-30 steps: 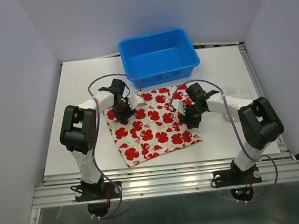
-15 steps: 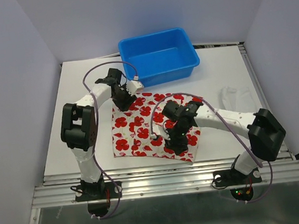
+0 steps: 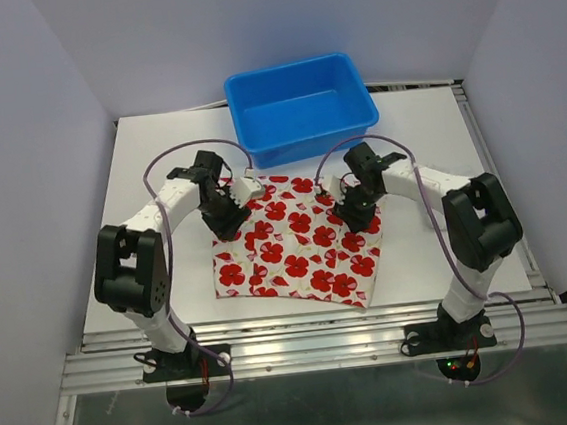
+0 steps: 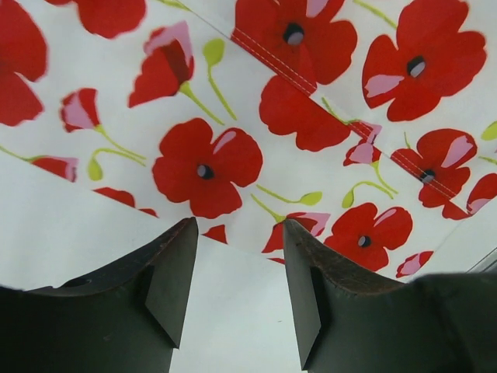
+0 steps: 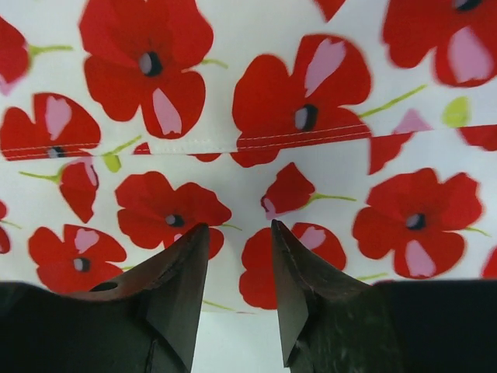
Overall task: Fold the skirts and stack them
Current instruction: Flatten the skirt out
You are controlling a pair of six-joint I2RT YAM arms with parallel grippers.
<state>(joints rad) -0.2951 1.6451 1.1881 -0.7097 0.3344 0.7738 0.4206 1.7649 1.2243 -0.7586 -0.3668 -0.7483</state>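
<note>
Folded flowered skirt (image 3: 298,256), left tool (image 4: 237,225), right tool (image 5: 237,228) parted above

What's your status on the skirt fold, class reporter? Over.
Open and empty: left gripper over the flowered skirt, far-left corner; right gripper over its far-right side. Skirt lying flat. The blue tub sits beyond, not blocking.

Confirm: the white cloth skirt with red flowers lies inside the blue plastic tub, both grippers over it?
No. The top external view shows the white cloth skirt with red flowers on the table beside the blue plastic tub, left gripper and right gripper over it.
</note>
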